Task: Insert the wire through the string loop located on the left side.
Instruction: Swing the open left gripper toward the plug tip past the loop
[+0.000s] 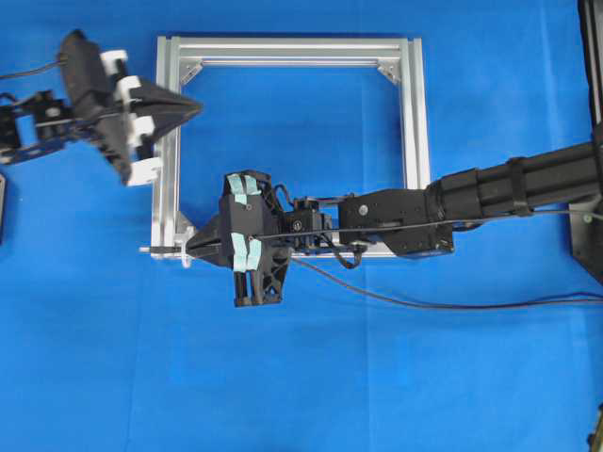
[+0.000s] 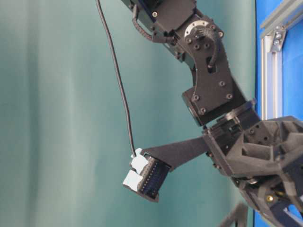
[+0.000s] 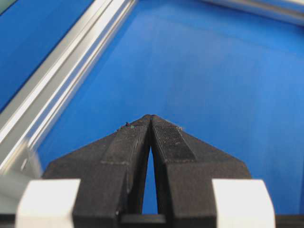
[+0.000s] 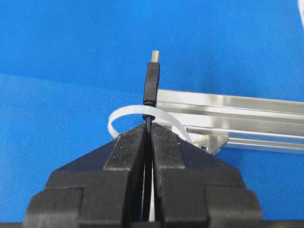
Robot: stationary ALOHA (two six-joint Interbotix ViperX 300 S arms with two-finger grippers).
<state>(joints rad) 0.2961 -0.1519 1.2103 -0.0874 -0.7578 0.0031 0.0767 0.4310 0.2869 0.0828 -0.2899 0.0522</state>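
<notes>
Right wrist view puts you almost on top of the right gripper point(image 4: 148, 127): its two black ribbed plastic fingers point(image 4: 127, 147) are pressed together, pinching the thin black wire point(image 4: 152, 83) just behind its small dark rectangular plug, whose slim pale metal tip points away from the camera. Around the cable, right at the fingertips, curves the thin whitish string loop point(image 4: 124, 112), a flat, smooth band; the plug body stands beyond it, so the wire passes through the loop. Behind it lies the silver aluminium frame point(image 4: 247, 114), a grooved extruded rail with a corner bracket where the loop is fixed. From overhead, this same gripper point(image 1: 191, 249) sits at the frame's lower left corner, pale tape strips on its black body, and the cable trails back to the right along the arm and over the blue cloth table cover point(image 1: 377, 377). The left gripper point(image 1: 196, 106), black with white blocks, hangs over the upper left part of the square frame point(image 1: 413, 122); in its own wrist view its textured wedge-shaped fingers point(image 3: 133, 142) meet at the tips with nothing between them, above bare blue cloth.
</notes>
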